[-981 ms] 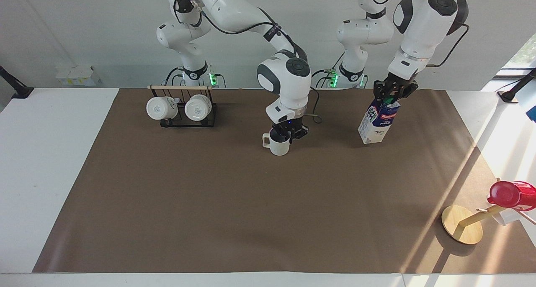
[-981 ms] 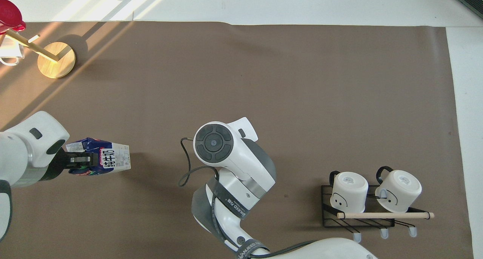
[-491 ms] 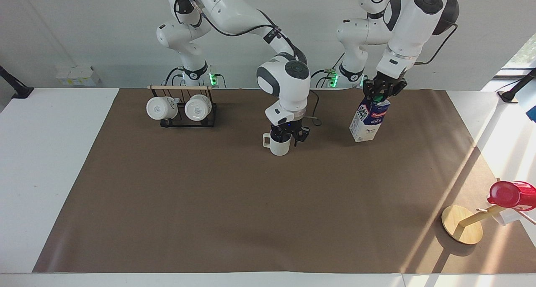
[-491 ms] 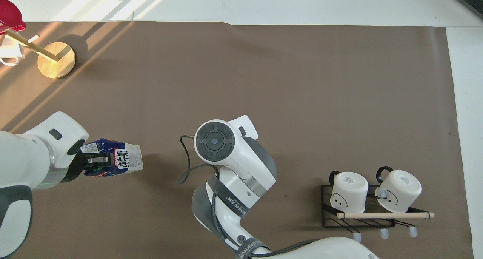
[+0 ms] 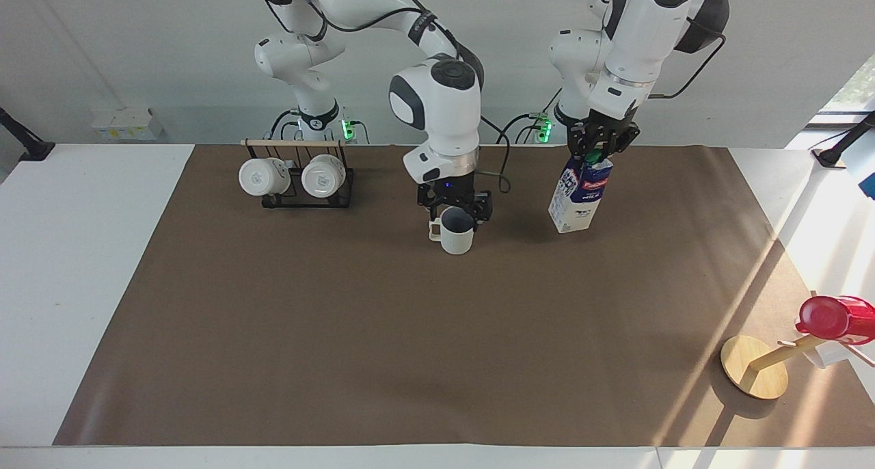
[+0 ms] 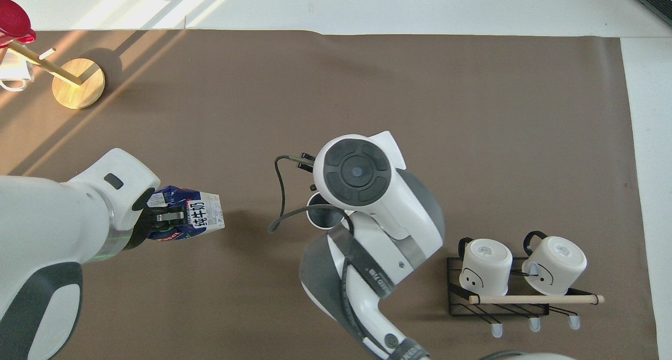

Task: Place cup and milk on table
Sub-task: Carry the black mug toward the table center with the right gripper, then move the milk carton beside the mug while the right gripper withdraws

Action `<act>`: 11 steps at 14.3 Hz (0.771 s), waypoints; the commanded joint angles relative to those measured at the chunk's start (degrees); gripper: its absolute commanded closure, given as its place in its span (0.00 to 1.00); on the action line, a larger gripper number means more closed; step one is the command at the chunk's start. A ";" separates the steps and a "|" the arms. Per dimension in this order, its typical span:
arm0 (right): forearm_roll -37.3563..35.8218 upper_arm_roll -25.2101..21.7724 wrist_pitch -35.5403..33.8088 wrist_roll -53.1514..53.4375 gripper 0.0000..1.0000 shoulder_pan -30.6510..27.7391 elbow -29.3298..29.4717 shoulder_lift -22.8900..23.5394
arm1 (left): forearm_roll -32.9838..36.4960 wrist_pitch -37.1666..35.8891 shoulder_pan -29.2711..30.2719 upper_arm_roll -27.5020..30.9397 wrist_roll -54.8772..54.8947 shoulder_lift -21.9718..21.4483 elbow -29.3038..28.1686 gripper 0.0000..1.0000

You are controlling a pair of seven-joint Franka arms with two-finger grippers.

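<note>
The cup (image 5: 456,236) is set upright on the brown mat of the surface (image 5: 383,332), near the robots at mid-width. The right claw (image 5: 456,208) is spread open just above its rim (no finger is seen touching it). The milk (image 5: 580,197) is gripped at its top by the closed left claw (image 5: 596,153), tilted, toward the left arm's end.

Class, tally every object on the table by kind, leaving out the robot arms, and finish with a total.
Mugs: 5 (the cup on the mat, two white mugs on the rack, a red and a white mug on the wooden stand)
Milk cartons: 1 (the milk)
Mug racks: 1 (black wire rack)
Wooden stands: 1 (round-based stand)
Total: 8
</note>
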 commanded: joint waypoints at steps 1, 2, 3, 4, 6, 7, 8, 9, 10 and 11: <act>-0.39 0.67 -2.30 -4.07 0.00 -5.37 -1.55 -5.59 | 0.23 0.78 -3.14 0.67 -2.98 0.88 1.60 0.54; -0.39 0.67 -3.26 -5.30 0.00 -7.04 -1.64 -6.74 | 0.23 0.78 -3.50 0.59 -3.42 1.84 1.95 0.54; -0.39 0.67 -5.27 -7.57 0.00 -8.54 -1.64 -8.05 | 0.23 0.95 -4.37 0.67 -3.60 2.20 2.39 0.54; -0.39 0.67 -7.38 -10.29 0.00 -10.47 -1.64 -9.37 | 0.23 1.39 -4.82 0.67 -3.77 2.73 2.57 0.54; -0.30 0.67 -11.16 -16.09 0.00 -14.77 -1.64 -12.36 | 0.23 2.44 -6.30 0.67 -5.43 3.52 2.57 0.54; -0.21 0.76 -12.13 -19.43 0.00 -16.79 -1.38 -13.42 | 0.23 2.97 -7.36 0.67 -6.92 3.78 2.57 0.54; 0.40 0.67 -12.58 -23.03 0.00 -18.03 -1.12 -14.47 | 0.23 3.84 -8.07 0.67 -7.98 4.48 2.57 0.54; 1.36 0.49 -14.15 -25.67 0.00 -19.35 -0.85 -15.70 | 0.23 4.46 -8.42 0.67 -8.34 4.84 2.57 0.54; 1.89 0.41 -15.47 -27.96 0.00 -21.02 -0.59 -16.23 | 0.32 5.08 -8.86 0.67 -8.43 5.28 2.57 0.54; 1.90 0.40 -16.62 -30.68 0.00 -22.34 -0.41 -17.02 | 0.32 5.78 -9.47 0.67 -8.69 5.72 2.57 0.54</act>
